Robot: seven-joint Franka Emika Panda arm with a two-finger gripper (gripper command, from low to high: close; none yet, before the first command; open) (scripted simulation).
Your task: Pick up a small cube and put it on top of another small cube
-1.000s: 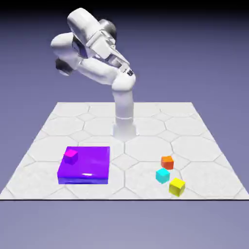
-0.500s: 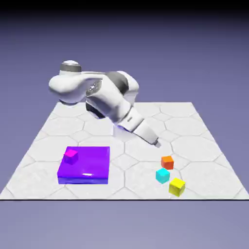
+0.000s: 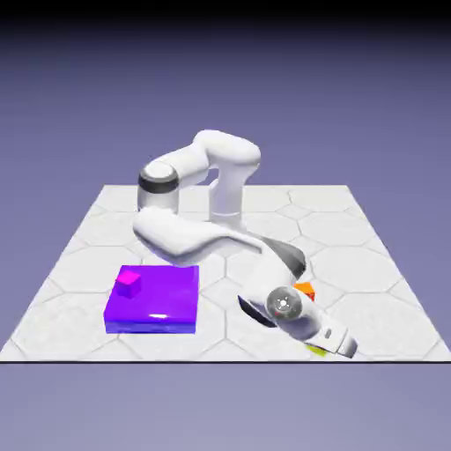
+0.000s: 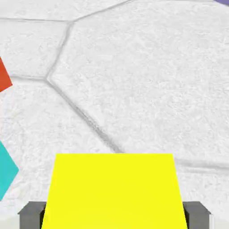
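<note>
The small yellow cube [image 4: 114,188] fills the bottom of the hand view, and my gripper [image 4: 114,215] is shut on it. Grey fingertips [image 4: 31,214] press against its left and right sides. In the exterior view my hand [image 3: 328,335] is down at the table's near right. It covers the yellow cube [image 3: 314,350] except for a thin sliver. The orange cube [image 3: 305,288] peeks out just behind the wrist; the hand view shows the orange cube [image 4: 3,76] at its left edge. The cyan cube [image 4: 5,172] lies close to the left of the yellow one. The arm hides it in the exterior view.
A flat purple block [image 3: 151,299] lies at the exterior view's near left, with a small magenta cube [image 3: 129,282] on its far left corner. The table's front edge [image 3: 220,359] runs just below my hand.
The arm swung down from above the table's middle to the cubes at the near right. The jaws went from open to shut on the yellow cube. The arm now hides the cyan cube.
</note>
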